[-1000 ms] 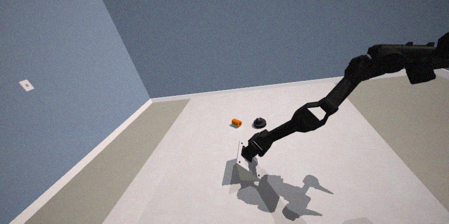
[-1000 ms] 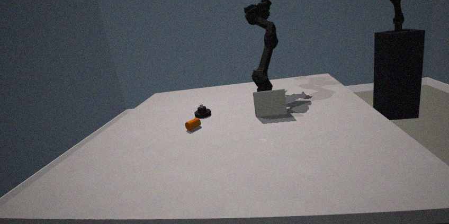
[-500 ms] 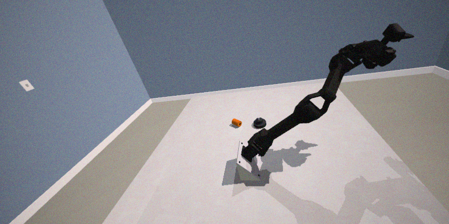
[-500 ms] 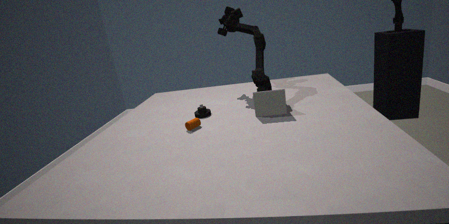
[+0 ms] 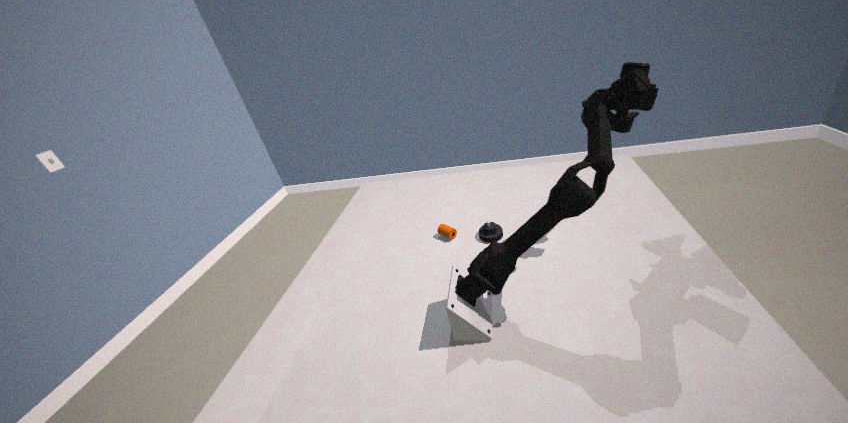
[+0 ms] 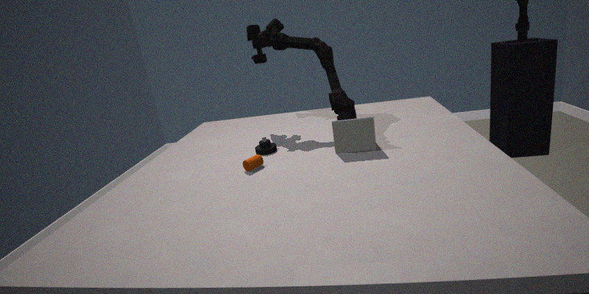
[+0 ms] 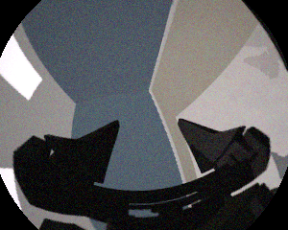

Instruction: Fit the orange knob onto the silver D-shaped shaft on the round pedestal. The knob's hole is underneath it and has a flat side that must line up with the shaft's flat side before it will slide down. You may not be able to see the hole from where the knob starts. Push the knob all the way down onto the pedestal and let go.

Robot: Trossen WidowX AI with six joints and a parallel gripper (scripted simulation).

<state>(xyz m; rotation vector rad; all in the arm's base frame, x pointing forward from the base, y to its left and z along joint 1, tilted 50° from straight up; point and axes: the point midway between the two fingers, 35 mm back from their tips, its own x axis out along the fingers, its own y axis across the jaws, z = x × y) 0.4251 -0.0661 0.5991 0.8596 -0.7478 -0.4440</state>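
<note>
The orange knob [image 5: 446, 231] [image 6: 253, 162] lies on its side on the white table [image 5: 368, 323] [image 6: 330, 216]. The dark round pedestal [image 5: 490, 232] [image 6: 265, 147] stands close beside it; its shaft is too small to make out. My gripper [image 5: 636, 91] [image 6: 253, 44] [image 7: 150, 122] is open and empty. It is raised high above the table, well above the knob and pedestal. In the wrist view it faces the blue wall and the floor, and neither knob nor pedestal shows there.
The arm's base sits on a white mounting block [image 5: 470, 314] [image 6: 353, 135] near the table's middle. A tall black box [image 6: 522, 96] with another robot arm on top is on the floor beyond the table's right edge. Blue walls surround the room.
</note>
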